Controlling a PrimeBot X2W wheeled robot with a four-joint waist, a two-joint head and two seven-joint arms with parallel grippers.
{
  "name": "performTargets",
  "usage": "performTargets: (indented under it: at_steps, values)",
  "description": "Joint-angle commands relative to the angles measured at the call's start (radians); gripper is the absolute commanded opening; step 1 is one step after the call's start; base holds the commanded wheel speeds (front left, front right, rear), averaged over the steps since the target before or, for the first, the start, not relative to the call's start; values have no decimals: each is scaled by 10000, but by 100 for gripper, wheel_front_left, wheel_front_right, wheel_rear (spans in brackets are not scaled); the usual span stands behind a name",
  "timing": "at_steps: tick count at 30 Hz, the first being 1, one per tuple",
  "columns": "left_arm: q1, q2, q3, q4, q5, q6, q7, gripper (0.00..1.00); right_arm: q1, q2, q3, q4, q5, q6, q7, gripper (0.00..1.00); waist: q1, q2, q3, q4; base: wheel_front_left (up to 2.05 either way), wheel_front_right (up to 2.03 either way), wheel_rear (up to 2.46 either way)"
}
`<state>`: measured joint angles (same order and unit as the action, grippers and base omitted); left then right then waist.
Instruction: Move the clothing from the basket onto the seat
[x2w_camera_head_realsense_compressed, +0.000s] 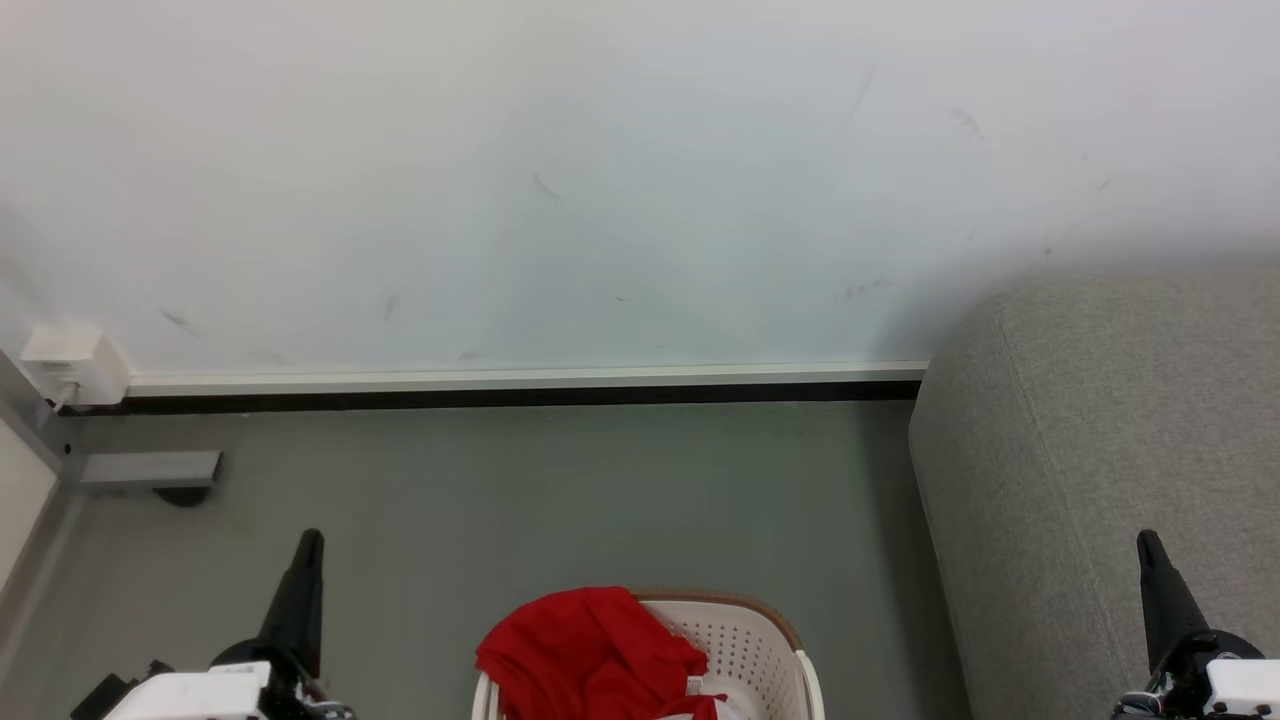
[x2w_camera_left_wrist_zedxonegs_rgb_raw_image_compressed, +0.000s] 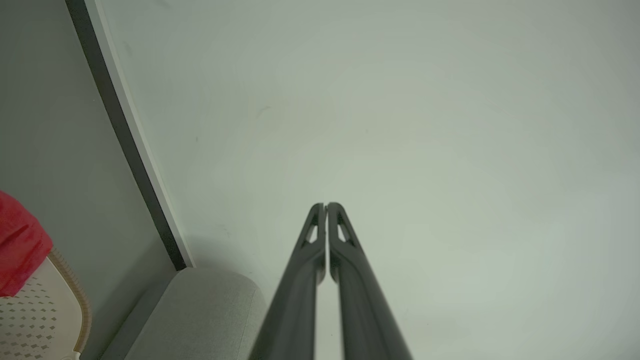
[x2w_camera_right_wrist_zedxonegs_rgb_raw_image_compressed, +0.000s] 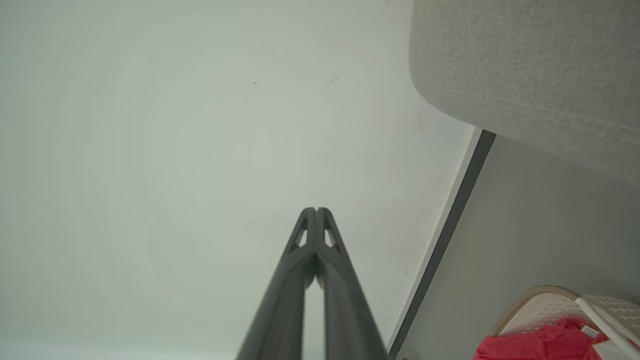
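Note:
Red clothing (x2w_camera_head_realsense_compressed: 590, 655) is heaped in the cream-white basket (x2w_camera_head_realsense_compressed: 745, 640) at the bottom centre of the head view; it spills over the basket's left side. The light-grey seat (x2w_camera_head_realsense_compressed: 1100, 450) fills the right side. My left gripper (x2w_camera_head_realsense_compressed: 310, 540) points up at the lower left, left of the basket, shut with nothing in it. My right gripper (x2w_camera_head_realsense_compressed: 1148, 542) stands at the lower right in front of the seat, also shut and bare. In the left wrist view the fingers (x2w_camera_left_wrist_zedxonegs_rgb_raw_image_compressed: 326, 206) meet against the wall, with clothing (x2w_camera_left_wrist_zedxonegs_rgb_raw_image_compressed: 17, 245) and basket (x2w_camera_left_wrist_zedxonegs_rgb_raw_image_compressed: 75, 295) at the left edge. The right wrist view shows shut fingers (x2w_camera_right_wrist_zedxonegs_rgb_raw_image_compressed: 316, 210), the seat (x2w_camera_right_wrist_zedxonegs_rgb_raw_image_compressed: 530, 65), basket (x2w_camera_right_wrist_zedxonegs_rgb_raw_image_compressed: 540, 300) and clothing (x2w_camera_right_wrist_zedxonegs_rgb_raw_image_compressed: 540, 345).
A white wall with a white and dark baseboard (x2w_camera_head_realsense_compressed: 520, 385) runs across the back. A white box (x2w_camera_head_realsense_compressed: 70, 365) sits on the wall at the left above a grey bracket (x2w_camera_head_realsense_compressed: 150, 468). Grey floor (x2w_camera_head_realsense_compressed: 560, 500) lies between basket and wall.

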<state>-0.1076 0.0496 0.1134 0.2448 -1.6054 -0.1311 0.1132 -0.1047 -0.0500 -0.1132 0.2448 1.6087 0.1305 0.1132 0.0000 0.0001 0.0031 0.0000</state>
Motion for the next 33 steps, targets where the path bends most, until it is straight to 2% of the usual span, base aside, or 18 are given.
performTargets:
  at_steps: [1,33]
  values:
    - [-85,91,4,-46,-146,-10,-7,0,-136,-34,-24,-27,-67,21,-14,0,0,-1,0,0,0,0,0]
    - [-85,91,6,-46,-146,-10,-7,0,-136,-34,-24,-27,-67,21,-14,0,0,-1,0,0,0,0,0]
